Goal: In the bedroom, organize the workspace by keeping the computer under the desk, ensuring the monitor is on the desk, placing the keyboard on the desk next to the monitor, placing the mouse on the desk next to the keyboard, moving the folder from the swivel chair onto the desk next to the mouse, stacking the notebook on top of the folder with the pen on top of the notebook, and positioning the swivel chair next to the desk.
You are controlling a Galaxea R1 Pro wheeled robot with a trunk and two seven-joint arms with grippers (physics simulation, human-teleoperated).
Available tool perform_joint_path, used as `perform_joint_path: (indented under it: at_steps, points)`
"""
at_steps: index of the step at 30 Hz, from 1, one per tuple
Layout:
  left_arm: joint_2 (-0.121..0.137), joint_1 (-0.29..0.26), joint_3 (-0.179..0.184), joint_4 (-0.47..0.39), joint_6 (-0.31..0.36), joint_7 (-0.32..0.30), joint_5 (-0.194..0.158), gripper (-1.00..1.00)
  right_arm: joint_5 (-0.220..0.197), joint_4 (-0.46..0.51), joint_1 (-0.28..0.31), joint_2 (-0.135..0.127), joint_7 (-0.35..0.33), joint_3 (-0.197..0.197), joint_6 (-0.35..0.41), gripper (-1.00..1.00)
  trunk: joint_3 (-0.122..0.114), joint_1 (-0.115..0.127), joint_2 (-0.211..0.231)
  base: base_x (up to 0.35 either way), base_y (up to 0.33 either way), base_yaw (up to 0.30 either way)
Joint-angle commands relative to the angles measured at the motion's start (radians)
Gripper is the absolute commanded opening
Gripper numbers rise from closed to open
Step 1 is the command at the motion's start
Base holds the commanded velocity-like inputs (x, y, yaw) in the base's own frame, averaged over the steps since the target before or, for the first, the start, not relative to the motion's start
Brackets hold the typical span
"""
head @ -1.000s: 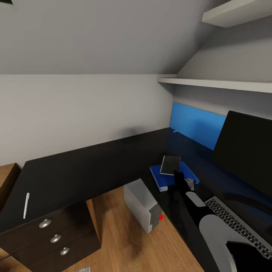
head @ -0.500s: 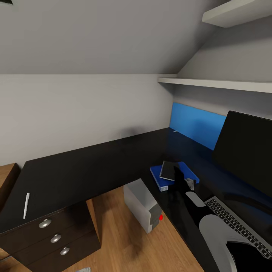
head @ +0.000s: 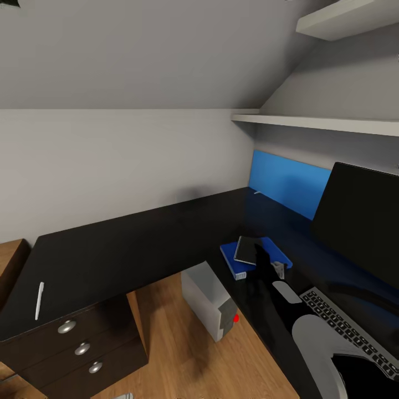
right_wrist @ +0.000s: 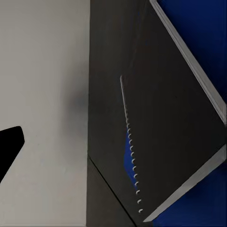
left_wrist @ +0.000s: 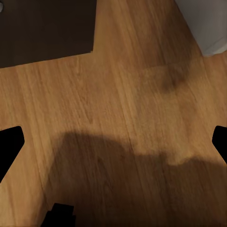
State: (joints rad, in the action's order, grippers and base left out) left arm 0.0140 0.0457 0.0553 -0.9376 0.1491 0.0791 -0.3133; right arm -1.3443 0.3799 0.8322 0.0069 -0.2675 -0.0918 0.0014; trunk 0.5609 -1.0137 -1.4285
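Observation:
The blue folder (head: 237, 264) lies on the black desk (head: 133, 238), left of the monitor (head: 360, 221). On the folder rests the dark notebook (head: 248, 249), seen close up as notebook (right_wrist: 170, 118) over folder (right_wrist: 203, 28). My right gripper (head: 265, 259) hovers at the notebook's near edge, open, with one finger (right_wrist: 9, 146) far out to the side. At the desk's far left end lies the pale pen (head: 39, 300). The grey computer (head: 209, 302) stands under the desk. The keyboard (head: 343, 327) sits before the monitor. Mouse and swivel chair are out of view. My left gripper (left_wrist: 113, 142) hangs open over the wood floor.
A black three-drawer unit (head: 83, 349) sits under the desk's left end. A blue back panel (head: 288, 183) and white wall shelves (head: 321, 123) rise behind the desk. The sloped ceiling comes low over the desk's back. Wood floor (head: 166, 354) lies between the drawers and the computer.
One second ago the notebook was held slightly higher; it has since come down flat onto the folder. Nothing has moved in the last half second.

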Motion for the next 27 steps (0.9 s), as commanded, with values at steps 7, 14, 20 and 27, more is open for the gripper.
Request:
perform_joint_path:
  at_steps: [7, 14, 20, 27]
  points:
    - [0.001, 0.0, 0.004, -0.003, 0.004, 0.008, -0.01, 1.0, -0.008, 0.0, 0.001, 0.001, -0.005, -0.002, -0.001, 1.0, 0.001, 0.0, -0.001, -0.274, 0.0, 0.0]
    - [0.001, 0.0, 0.004, -0.003, 0.004, 0.008, -0.01, 1.0, -0.006, 0.009, 0.001, 0.001, -0.012, 0.001, -0.003, 1.0, -0.002, 0.004, 0.006, -0.068, 0.0, 0.0]
    - [0.003, 0.0, 0.003, 0.002, 0.006, 0.009, -0.012, 1.0, -0.005, 0.038, -0.001, 0.007, -0.013, 0.002, -0.006, 1.0, -0.021, 0.027, 0.048, -0.002, 0.0, 0.0]
    - [0.004, 0.0, 0.003, 0.016, 0.006, 0.01, -0.012, 1.0, 0.093, 0.087, -0.011, 0.077, 0.008, 0.005, -0.032, 1.0, -0.043, 0.054, 0.097, 0.0, 0.0, 0.0]
